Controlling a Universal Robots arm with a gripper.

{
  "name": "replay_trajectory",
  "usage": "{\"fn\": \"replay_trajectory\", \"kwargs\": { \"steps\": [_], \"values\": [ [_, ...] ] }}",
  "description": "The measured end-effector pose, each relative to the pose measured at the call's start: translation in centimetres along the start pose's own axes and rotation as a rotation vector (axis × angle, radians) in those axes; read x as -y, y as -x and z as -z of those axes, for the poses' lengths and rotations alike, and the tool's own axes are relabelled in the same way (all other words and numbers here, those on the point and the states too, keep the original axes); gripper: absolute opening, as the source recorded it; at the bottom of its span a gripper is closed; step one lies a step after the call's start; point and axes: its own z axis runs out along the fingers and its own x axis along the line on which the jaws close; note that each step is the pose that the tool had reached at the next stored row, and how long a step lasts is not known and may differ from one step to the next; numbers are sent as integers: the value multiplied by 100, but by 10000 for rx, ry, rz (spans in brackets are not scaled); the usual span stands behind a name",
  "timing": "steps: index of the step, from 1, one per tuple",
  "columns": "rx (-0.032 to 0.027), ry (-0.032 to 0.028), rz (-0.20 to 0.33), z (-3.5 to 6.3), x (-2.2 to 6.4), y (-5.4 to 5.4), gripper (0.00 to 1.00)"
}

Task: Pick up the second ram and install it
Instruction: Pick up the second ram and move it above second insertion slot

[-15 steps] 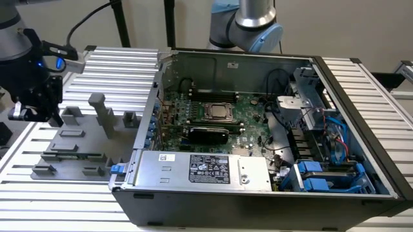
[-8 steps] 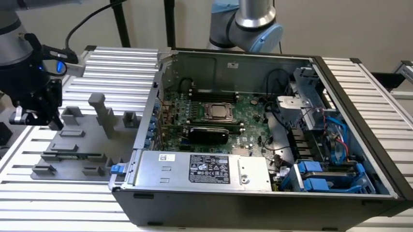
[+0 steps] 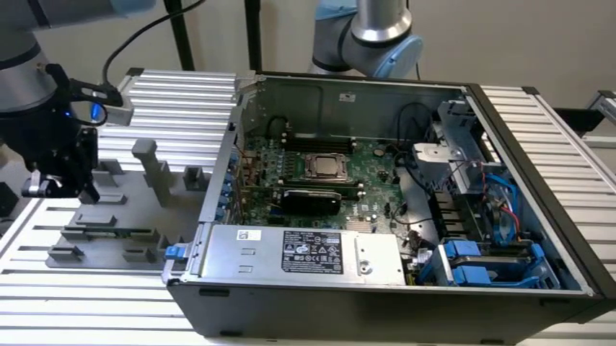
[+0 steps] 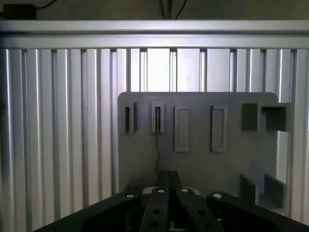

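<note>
The second ram (image 3: 106, 232) is a slim green stick standing on its edge in a slot of the grey holder tray (image 3: 125, 213) at the exterior view's left. The wrist view looks along its edge, so the ram (image 4: 157, 140) appears as a thin dark line running from a slot toward the fingers. My gripper (image 3: 86, 193) hangs a little above the tray's left end, higher than the ram and apart from it. Its two black fingers (image 4: 164, 181) sit pressed together with nothing between them.
The open computer case (image 3: 385, 202) fills the exterior view's right, with the motherboard (image 3: 318, 180), CPU socket (image 3: 325, 166), black memory slots (image 3: 318, 137) and silver power supply (image 3: 303, 252). A tall grey post rises from the tray. A ribbed aluminium table (image 3: 183, 94) lies underneath.
</note>
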Motion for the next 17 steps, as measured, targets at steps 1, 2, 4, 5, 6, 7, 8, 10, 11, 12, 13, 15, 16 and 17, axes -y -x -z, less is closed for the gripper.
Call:
{"fn": "replay_trajectory", "kwargs": {
  "steps": [1,2,4,5,6,7,8,10,11,12,13,15,16,17],
  "values": [
    [1,-1,10,-18,10,0,0],
    [1,-2,20,-37,15,1,100],
    [0,-1,37,-73,20,2,100],
    [-1,-1,43,-90,22,2,100],
    [0,-1,49,-109,24,2,100],
    [-1,-2,51,-127,26,2,100],
    [0,-2,54,-145,28,1,100],
    [0,-2,54,-182,33,2,100],
    [-1,-1,55,-200,34,2,100],
    [0,-2,55,-219,35,2,100],
    [0,-2,56,-237,37,2,100],
    [0,-2,58,-273,39,3,100],
    [0,-2,58,-290,39,3,100],
    [0,-2,60,-309,40,3,100]
  ]
}}
